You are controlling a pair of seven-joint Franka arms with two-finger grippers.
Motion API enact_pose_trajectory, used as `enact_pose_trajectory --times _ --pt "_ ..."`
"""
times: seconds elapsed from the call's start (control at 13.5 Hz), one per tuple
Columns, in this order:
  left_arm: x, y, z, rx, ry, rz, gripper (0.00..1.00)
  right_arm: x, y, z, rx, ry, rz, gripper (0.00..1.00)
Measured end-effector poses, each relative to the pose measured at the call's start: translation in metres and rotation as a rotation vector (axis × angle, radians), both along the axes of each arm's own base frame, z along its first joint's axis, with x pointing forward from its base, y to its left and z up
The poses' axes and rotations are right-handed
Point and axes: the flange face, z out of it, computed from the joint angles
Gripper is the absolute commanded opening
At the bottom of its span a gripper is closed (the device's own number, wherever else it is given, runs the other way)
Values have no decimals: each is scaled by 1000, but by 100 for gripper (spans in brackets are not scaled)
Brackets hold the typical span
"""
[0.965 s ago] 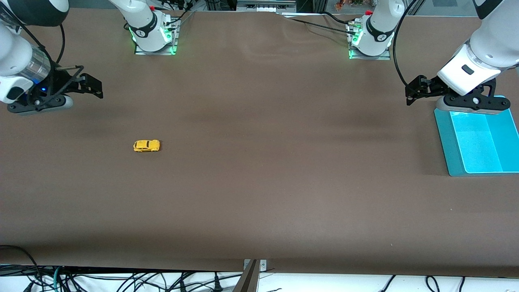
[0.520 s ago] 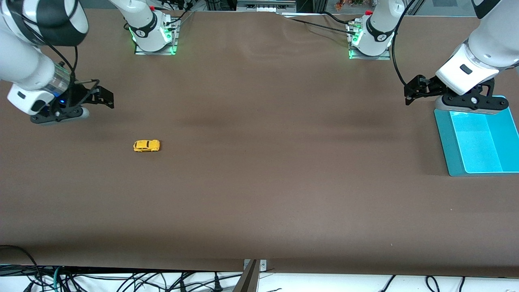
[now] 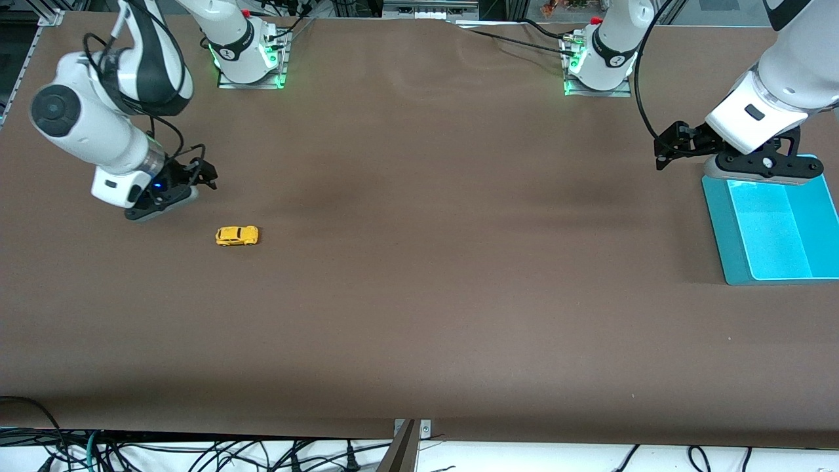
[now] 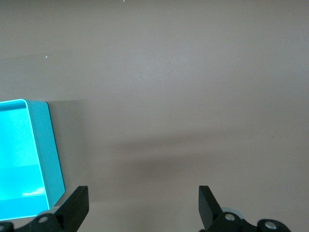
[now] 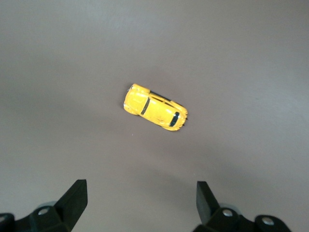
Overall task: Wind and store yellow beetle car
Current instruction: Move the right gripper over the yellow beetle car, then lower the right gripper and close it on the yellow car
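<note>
The yellow beetle car (image 3: 237, 235) stands on its wheels on the brown table toward the right arm's end. It also shows in the right wrist view (image 5: 155, 107), ahead of the fingertips. My right gripper (image 3: 204, 174) is open and empty, well above the table near the car and apart from it. My left gripper (image 3: 667, 145) is open and empty, over the table beside the teal bin (image 3: 721, 223) at the left arm's end. The bin's corner shows in the left wrist view (image 4: 48, 145).
The teal bin is open-topped and holds nothing that I can see. The two arm bases (image 3: 249, 56) stand along the table's edge farthest from the front camera. Cables hang below the table's near edge.
My right arm has swung in from the table's end toward the car and lowered. The left arm has barely moved. The car has not moved.
</note>
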Motion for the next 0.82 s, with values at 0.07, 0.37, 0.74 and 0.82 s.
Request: enact_pose_trajectory --times 0.07,0.37,0.74,0.82 --pt "0 0 0 0 0 -1 100 -4 0 -14 4 10 63 100" --pt "0 -2 0 0 0 -5 100 -5 0 -42 30 30 349 100" --pt "-3 -15 0 1 3 -27 100 6 3 -97 56 -24 755 100" --pt "-3 -15 0 1 4 -28 100 8 3 -109 57 -39 824 100"
